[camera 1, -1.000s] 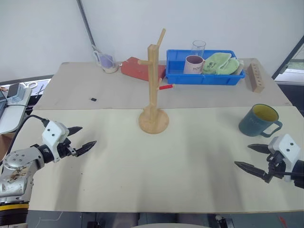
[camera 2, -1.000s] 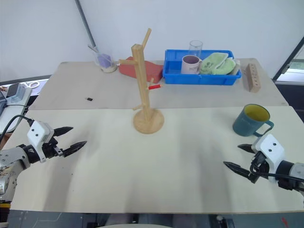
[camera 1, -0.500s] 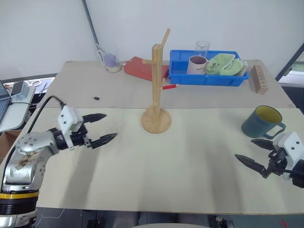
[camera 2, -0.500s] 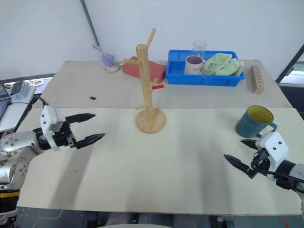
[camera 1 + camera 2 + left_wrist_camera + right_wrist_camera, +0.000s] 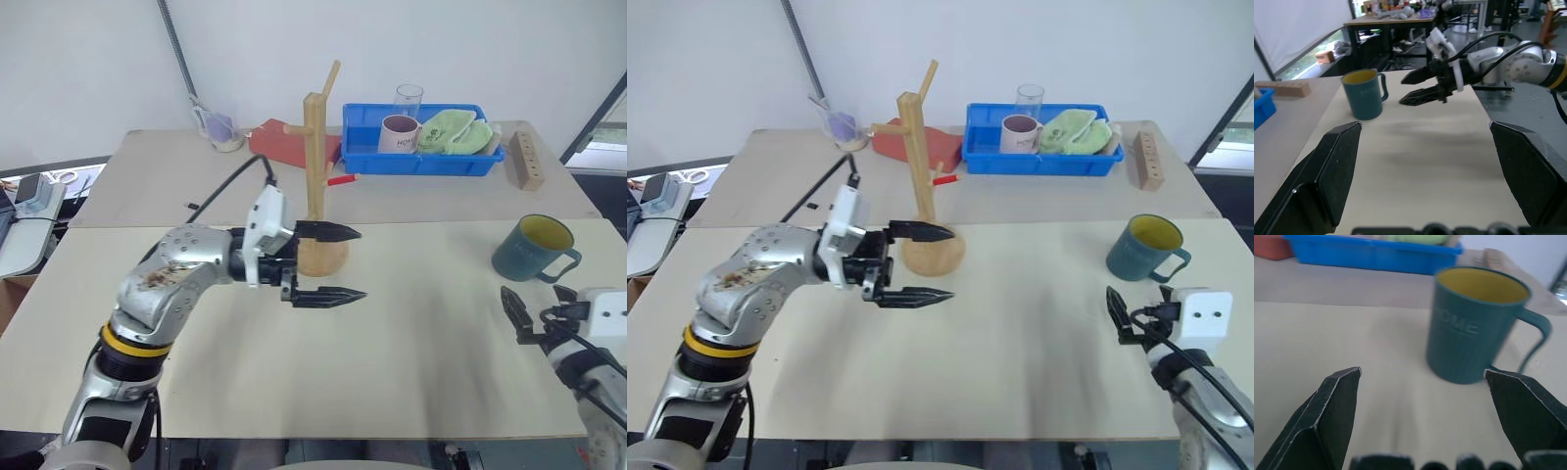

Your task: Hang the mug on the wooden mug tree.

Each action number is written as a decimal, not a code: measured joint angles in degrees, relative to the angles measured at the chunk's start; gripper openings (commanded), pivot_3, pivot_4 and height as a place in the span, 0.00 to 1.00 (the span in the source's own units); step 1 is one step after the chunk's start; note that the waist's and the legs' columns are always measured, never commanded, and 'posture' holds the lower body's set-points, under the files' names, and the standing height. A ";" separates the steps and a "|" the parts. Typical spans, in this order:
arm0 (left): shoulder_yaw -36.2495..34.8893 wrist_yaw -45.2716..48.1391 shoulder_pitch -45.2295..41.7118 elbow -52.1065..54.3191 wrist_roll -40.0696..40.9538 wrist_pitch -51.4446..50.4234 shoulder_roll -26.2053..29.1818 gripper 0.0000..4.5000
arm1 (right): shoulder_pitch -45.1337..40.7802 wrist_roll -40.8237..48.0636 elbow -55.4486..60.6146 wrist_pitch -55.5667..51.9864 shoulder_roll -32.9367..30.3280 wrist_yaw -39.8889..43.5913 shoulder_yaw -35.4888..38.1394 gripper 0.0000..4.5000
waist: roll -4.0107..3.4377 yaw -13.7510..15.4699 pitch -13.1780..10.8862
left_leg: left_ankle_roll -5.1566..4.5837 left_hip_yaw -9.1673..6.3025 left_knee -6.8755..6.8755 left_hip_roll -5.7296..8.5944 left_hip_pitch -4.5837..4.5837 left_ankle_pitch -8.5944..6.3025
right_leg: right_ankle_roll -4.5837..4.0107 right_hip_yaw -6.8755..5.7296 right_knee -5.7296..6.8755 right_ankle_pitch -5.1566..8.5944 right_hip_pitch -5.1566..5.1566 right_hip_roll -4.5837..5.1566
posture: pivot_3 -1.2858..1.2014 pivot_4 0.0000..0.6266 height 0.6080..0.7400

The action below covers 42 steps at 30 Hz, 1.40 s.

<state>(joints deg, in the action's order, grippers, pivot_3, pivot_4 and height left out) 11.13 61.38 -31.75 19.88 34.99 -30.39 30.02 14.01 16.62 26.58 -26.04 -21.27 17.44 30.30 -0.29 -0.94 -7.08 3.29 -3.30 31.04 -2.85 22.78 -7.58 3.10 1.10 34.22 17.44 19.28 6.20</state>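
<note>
**Lining up on the mug, nothing gripped yet**

Standing upright on the pale table [image 5: 411,362], the mug [image 5: 534,248] sits near the right edge, yellow inside showing, its loop handle turned to the robot's right. The right gripper [image 5: 537,315] hovers just on the near side of it, fingers spread wide and empty, pointing toward the mug's body — apart from it, not touching. The wooden mug tree [image 5: 318,186] stands well apart toward the middle of the table, its pegs bare. The left gripper [image 5: 333,262] hangs in front of the tree's base, spread as well, holding nothing.

My reading is that the grasp is the risky part: closing on the round wall off-centre could push the mug toward the table edge or tip it. A grip covering the handle would leave no loop free for a peg. The left gripper is so near the base that it could knock the tree.

Behind, a blue tray [image 5: 421,162] holds a white-and-maroon mug [image 5: 399,132] — not the target.
</note>
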 measured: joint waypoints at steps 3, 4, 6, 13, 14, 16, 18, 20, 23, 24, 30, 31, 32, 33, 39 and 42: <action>0.59 0.13 -0.11 -0.75 -1.43 1.50 -1.28 1.00 | -2.40 -2.05 -3.34 0.01 -0.27 -3.00 -0.06 0.99 | -0.01 0.14 0.00 | -0.30 0.01 0.00 0.00 0.02 0.19 | 0.02 0.00 0.00 -0.01 -0.02 -0.01 | 0.52 0.24 1.00; 0.63 0.25 -0.18 -0.74 -1.63 1.74 -1.39 1.00 | -3.24 -2.43 -4.53 0.01 -0.46 -4.02 0.02 0.99 | -0.01 0.18 0.01 | -0.50 0.01 0.00 0.00 0.02 0.31 | 0.02 0.01 0.00 -0.01 -0.05 -0.02 | 0.52 0.24 1.00; 0.85 0.64 -0.20 -0.74 -2.01 1.79 -1.39 1.00 | -4.93 -2.80 -6.38 0.01 -0.51 -5.72 0.75 0.99 | -0.03 0.18 0.02 | -0.57 0.02 -0.03 0.00 0.02 0.36 | 0.02 0.02 0.00 -0.01 -0.04 -0.01 | 0.52 0.24 1.00; 1.31 1.87 -0.03 -0.86 -3.32 2.78 -1.44 1.00 | -9.28 -2.31 -11.45 -0.39 -1.49 -9.28 4.19 0.99 | -0.04 0.16 0.02 | -0.60 0.04 -0.07 0.00 0.03 0.38 | 0.03 0.04 -0.01 -0.01 -0.04 -0.02 | 0.52 0.24 1.00; 1.33 1.98 0.17 -0.84 -3.35 2.85 -1.46 1.00 | -9.82 -2.30 -12.17 -0.44 -1.68 -9.88 4.32 0.99 | -0.04 0.13 0.02 | -0.60 0.03 -0.07 0.00 0.02 0.38 | 0.02 0.05 0.00 -0.01 -0.04 -0.03 | 0.52 0.24 1.00; 1.43 2.15 0.46 -0.84 -3.41 2.85 -1.50 1.00 | -11.08 -2.20 -13.06 -0.97 -1.67 -10.82 4.75 0.99 | -0.05 0.07 0.02 | -0.61 0.03 -0.08 0.00 0.02 0.38 | 0.03 0.05 0.00 -0.02 -0.02 -0.03 | 0.52 0.24 1.00; 1.45 2.20 0.55 -0.84 -3.43 2.85 -1.54 1.00 | -12.30 -2.19 -13.92 -1.77 -1.92 -11.97 4.90 0.99 | -0.05 0.10 0.02 | -0.62 0.03 -0.07 0.00 0.03 0.39 | 0.03 0.05 0.01 -0.02 -0.03 -0.03 | 0.52 0.24 1.00; 1.45 2.19 0.55 -0.85 -3.45 2.85 -1.58 1.00 | -13.48 -2.40 -15.38 -2.04 -2.76 -12.73 4.90 0.99 | -0.05 0.12 0.02 | -0.63 0.04 -0.06 0.00 0.03 0.40 | 0.03 0.06 0.01 -0.02 -0.04 -0.03 | 0.52 0.24 1.00; 1.45 2.17 0.55 -0.85 -3.47 2.84 -1.58 1.00 | -14.42 -2.50 -17.38 -2.04 -3.95 -13.00 4.91 0.99 | -0.05 0.15 0.02 | -0.65 0.04 -0.06 0.01 0.04 0.41 | 0.03 0.07 0.00 -0.02 -0.05 -0.03 | 0.52 0.24 1.00; 1.45 2.17 0.55 -0.85 -3.47 2.83 -1.57 1.00 | -14.83 -2.53 -17.96 -2.04 -4.08 -13.04 4.91 0.99 | -0.05 0.15 0.02 | -0.65 0.04 -0.07 0.01 0.04 0.41 | 0.03 0.07 0.01 -0.02 -0.04 -0.03 | 0.52 0.24 1.00; 1.45 2.08 -0.32 -0.88 -3.51 2.69 -1.74 1.00 | -17.74 -2.64 -22.36 -2.03 -5.36 -13.80 4.89 0.99 | -0.05 0.12 0.02 | -0.68 0.04 -0.07 0.01 0.04 0.43 | 0.04 0.07 0.01 -0.02 -0.04 -0.04 | 0.52 0.24 1.00; 1.45 2.02 -0.64 -0.88 -3.52 2.67 -1.85 1.00 | -17.99 -2.60 -23.10 -1.99 -5.48 -13.78 4.89 0.99 | -0.05 0.13 0.02 | -0.69 0.03 -0.07 0.01 0.04 0.43 | 0.04 0.07 0.01 -0.02 -0.05 -0.06 | 0.52 0.24 1.00; 1.45 1.96 -0.93 -0.88 -3.52 2.65 -1.92 1.00 | -18.46 -2.48 -24.33 -1.88 -5.60 -13.75 4.89 0.99 | -0.05 0.13 0.02 | -0.69 0.03 -0.07 0.01 0.04 0.43 | 0.04 0.08 0.01 -0.02 -0.05 -0.06 | 0.52 0.24 1.00; 1.45 1.90 -1.14 -0.89 -3.54 2.63 -1.92 1.00 | -19.10 -2.31 -25.73 -1.69 -5.64 -13.70 4.90 0.99 | -0.05 0.10 0.02 | -0.69 0.04 -0.07 0.01 0.04 0.43 | 0.04 0.09 0.01 -0.02 -0.05 -0.06 | 0.52 0.24 1.00; 1.45 1.75 -1.39 -0.90 -3.89 2.31 -1.95 1.00 | -21.15 -2.16 -30.82 0.65 -6.47 -12.68 4.87 0.88 | -0.05 0.04 0.03 | -0.76 0.04 -0.07 0.01 0.03 0.47 | 0.06 0.20 0.01 -0.03 -0.04 -0.14 | 0.52 0.24 1.00; 1.45 1.73 -1.42 -0.89 -4.14 1.88 -1.94 1.00 | -22.37 -1.81 -32.12 1.22 -6.47 -12.44 4.73 0.67 | -0.05 -0.01 0.03 | -0.77 0.01 -0.07 0.00 0.02 0.48 | 0.07 0.53 0.01 -0.04 -0.05 -0.39 | 0.52 0.24 1.00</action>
<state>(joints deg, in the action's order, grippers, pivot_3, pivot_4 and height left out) 12.58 63.10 -33.17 18.99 30.84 -28.51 28.08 -8.36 14.80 -5.54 -24.82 -27.74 5.01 35.03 -0.35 -0.95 -7.05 2.52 -3.29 30.97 -2.84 22.81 -7.09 3.17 1.63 34.23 17.40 19.24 5.81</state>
